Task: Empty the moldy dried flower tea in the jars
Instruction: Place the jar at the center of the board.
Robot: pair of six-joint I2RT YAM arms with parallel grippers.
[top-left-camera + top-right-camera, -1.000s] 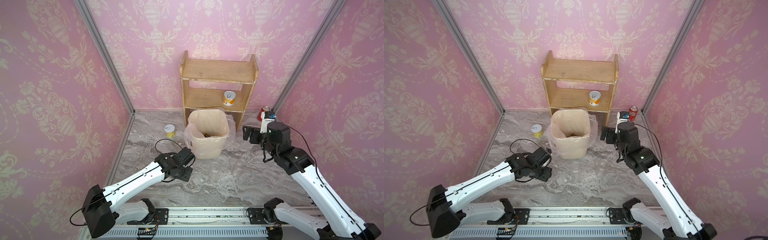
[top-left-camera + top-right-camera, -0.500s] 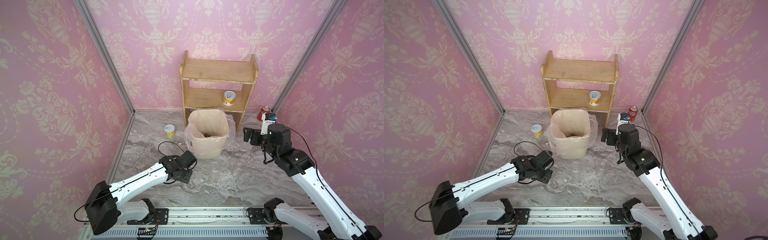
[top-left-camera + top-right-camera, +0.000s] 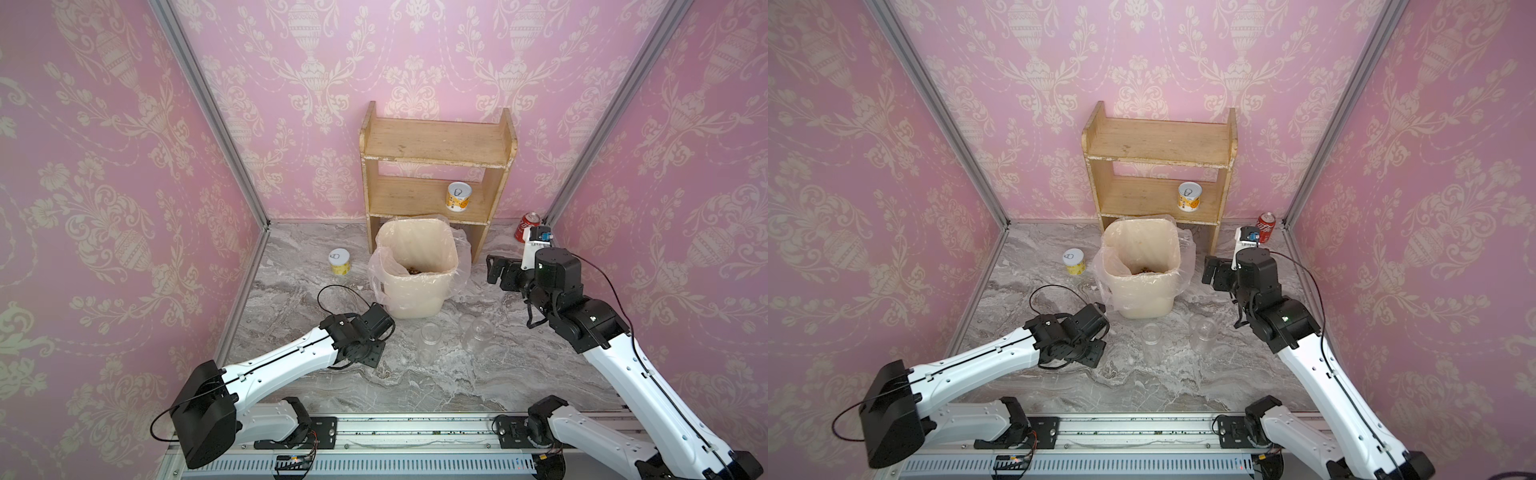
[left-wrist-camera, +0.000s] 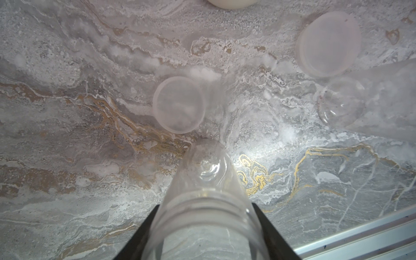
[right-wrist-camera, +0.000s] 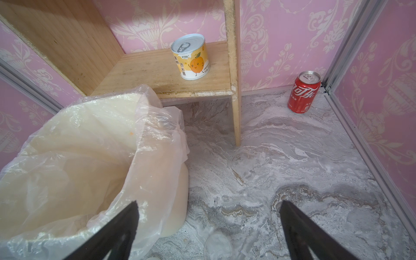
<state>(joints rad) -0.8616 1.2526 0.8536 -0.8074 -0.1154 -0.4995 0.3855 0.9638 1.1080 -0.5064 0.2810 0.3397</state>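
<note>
Left arm, end of an emptying cycle. The left pincer is narrowed on the held jar, one black finger on each side just below the threaded mouth. The jar hangs mouth up, with its base low over the bench. Whether the base touches cannot be told. No buds show inside it.

A second jar and a third jar stand open in front of the bin, close together and apparently empty. A loose lid lies flat near them. The tea shows as a small brown patch at the bottom of the lined bin in both top views.

Handling, by judgement: an empty jar is light, with thin, smooth, clear walls. It will slip or tip at a slight nudge and may flex under a hard squeeze. The stiffer ribbed neck is the better place to hold it.

The right pincer stands wide and holds nothing. It hovers above the bench beside the bin, facing the shelf.
</note>
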